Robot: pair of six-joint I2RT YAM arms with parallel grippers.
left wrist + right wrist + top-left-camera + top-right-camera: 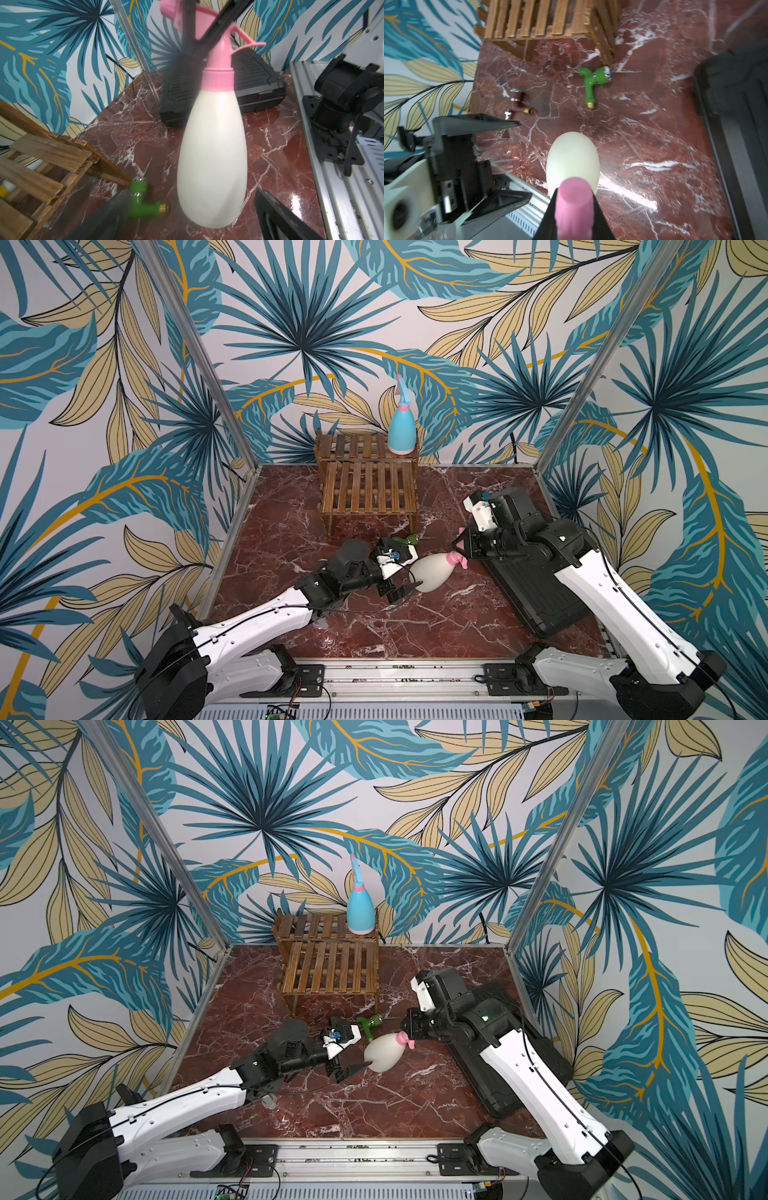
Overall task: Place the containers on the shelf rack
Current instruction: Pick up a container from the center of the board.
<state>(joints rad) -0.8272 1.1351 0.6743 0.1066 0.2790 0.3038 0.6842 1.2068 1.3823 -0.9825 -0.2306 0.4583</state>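
Cream-white spray bottle [432, 572] with the pink trigger head is held up above the red marble table [374, 626], in front of the shelf rack [365, 489] and well apart from it. It is tipped far over, with its pink head toward the right arm and its broad base toward the left arm. The base is clear of the marble.

The right gripper [459, 549] is clamped on the pink head. In the right wrist view, its two black fingers [600, 216] press against either side of that head.

The left gripper [409, 572] stands wide apart at the bottle's base end and holds nothing. In both top views, one fingertip [368, 1063] comes right up to the base, but I cannot tell whether it touches.

The light blue spray bottle [402, 431] stands upright on the rack's upper tier, at its right end, close to the leaf-patterned back wall.

A small green fitting [590, 83] lies on the marble between the rack's front legs and the cream-white bottle. A brass-tipped metal fitting [519, 104] lies near it, by the left arm. A flat black ribbed case [259, 83] lies along the right side of the table, under the right arm.
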